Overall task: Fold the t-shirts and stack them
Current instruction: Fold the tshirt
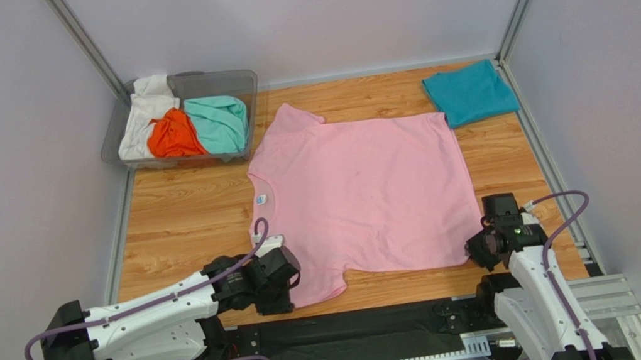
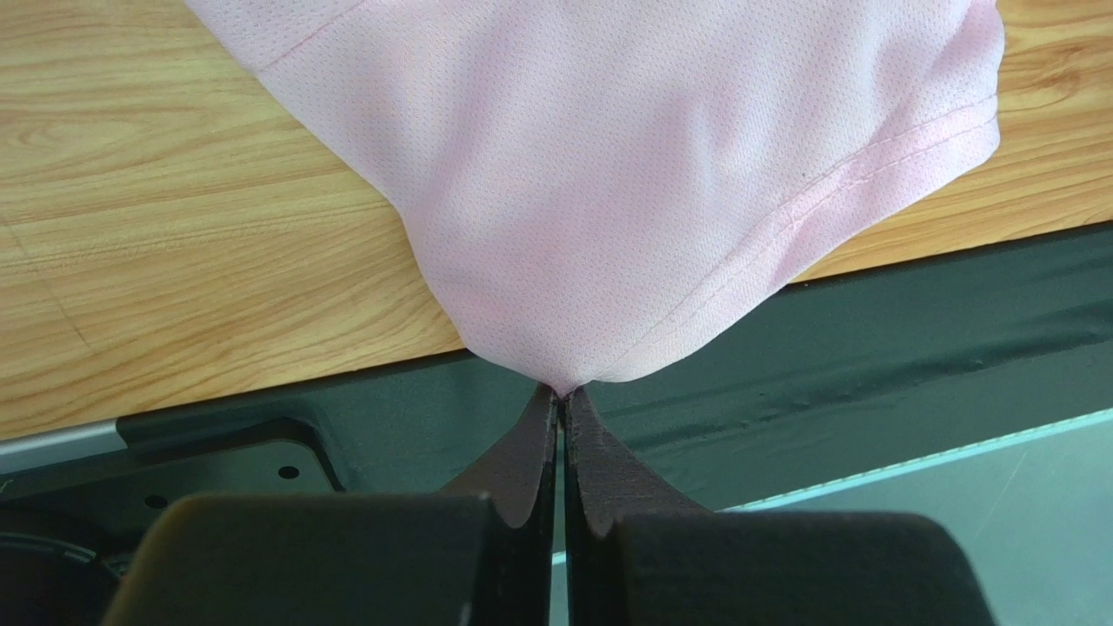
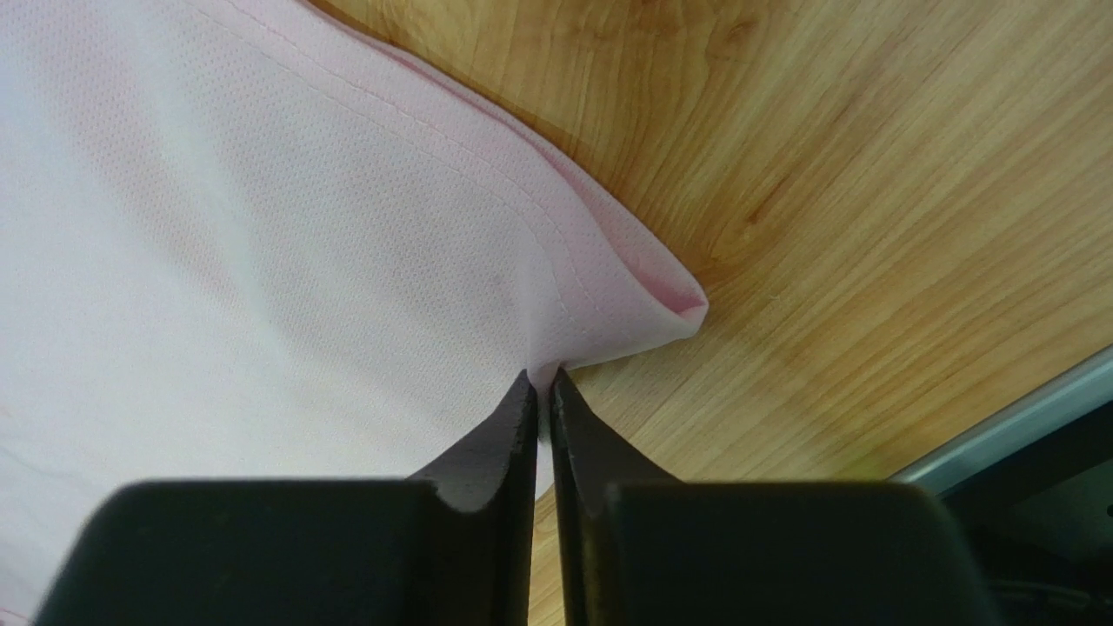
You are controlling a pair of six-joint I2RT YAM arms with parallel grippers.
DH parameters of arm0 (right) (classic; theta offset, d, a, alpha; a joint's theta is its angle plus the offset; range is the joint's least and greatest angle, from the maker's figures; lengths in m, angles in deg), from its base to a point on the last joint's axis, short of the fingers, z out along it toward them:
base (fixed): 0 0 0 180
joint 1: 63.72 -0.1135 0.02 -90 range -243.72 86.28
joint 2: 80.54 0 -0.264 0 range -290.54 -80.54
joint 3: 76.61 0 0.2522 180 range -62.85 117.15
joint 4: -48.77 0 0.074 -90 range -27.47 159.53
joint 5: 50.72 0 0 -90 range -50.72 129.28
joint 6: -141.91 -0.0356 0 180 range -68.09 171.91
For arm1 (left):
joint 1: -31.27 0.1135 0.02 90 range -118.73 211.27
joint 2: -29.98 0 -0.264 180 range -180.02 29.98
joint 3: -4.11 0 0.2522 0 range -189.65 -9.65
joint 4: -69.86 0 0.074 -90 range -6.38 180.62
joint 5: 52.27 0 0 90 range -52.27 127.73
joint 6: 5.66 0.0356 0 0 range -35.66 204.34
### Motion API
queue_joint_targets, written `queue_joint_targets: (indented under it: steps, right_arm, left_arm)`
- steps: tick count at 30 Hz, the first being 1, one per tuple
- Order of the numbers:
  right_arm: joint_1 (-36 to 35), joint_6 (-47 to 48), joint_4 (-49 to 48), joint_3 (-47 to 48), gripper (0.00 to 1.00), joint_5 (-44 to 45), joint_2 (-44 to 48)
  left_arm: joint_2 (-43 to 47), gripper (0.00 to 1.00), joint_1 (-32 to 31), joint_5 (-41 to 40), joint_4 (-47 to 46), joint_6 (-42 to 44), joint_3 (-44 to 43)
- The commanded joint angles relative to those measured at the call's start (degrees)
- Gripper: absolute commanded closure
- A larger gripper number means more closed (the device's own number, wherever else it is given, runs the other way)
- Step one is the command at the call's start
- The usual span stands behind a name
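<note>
Two pincers: both down at the near edge of the pink t-shirt (image 1: 364, 188), one at each end.
Left pincer (image 2: 562, 391): jaws pressed flat together, with the tip of the near sleeve (image 2: 627, 196) nipped between them. The cloth fans out from the pinch, right over the bench (image 1: 178, 220) edge.
Right pincer (image 3: 545, 381): closed to a sliver, tips biting the cloth just inside the near hem corner (image 3: 653, 294). The corner itself curls over beside them.
Where it lies: spread flat across the middle of the bench, neck to the left, hem to the right.
Others: teal t-shirt (image 1: 470, 93) folded at the far right corner. White t-shirt (image 1: 143, 116), orange t-shirt (image 1: 173, 135) and mint t-shirt (image 1: 220, 121) are heaped in the bin (image 1: 248, 81) at far left.
Handling: thin mesh knit, light and limp, I'd say. It will sag between the two holds and drape wherever it is dropped.
Grip: seams look the best bet, since the stitched sleeve edge and hem are thicker and less likely to slide out.
Risk: the left hold is on only the very tip of the sleeve. A sharp tug could pull it free, and uneven lifting would skew the fold.
</note>
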Motion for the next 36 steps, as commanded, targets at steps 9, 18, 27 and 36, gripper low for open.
queue_joint_targets:
  steps: [9,18,27,36]
  right_arm:
    - [0.1,4.9,-1.4,3.7,1.0,-0.1,0.0]
    - [0.0,10.5,-4.6,11.9,1.0,-2.9,-7.8]
    - [0.0,13.7,-10.8,21.5,1.0,-5.5,-21.1]
    - [0.0,15.0,-13.8,29.3,1.0,-7.6,-30.2]
  left_arm:
    - [0.9,1.0,0.7,-4.0,1.5,0.6,-5.5]
    - [-1.2,1.0,7.4,-4.0,-1.0,8.2,-11.0]
    - [-8.3,1.0,17.5,-2.9,-2.8,18.3,-19.8]
    - [-14.7,1.0,25.0,-4.5,-4.5,25.3,-26.8]
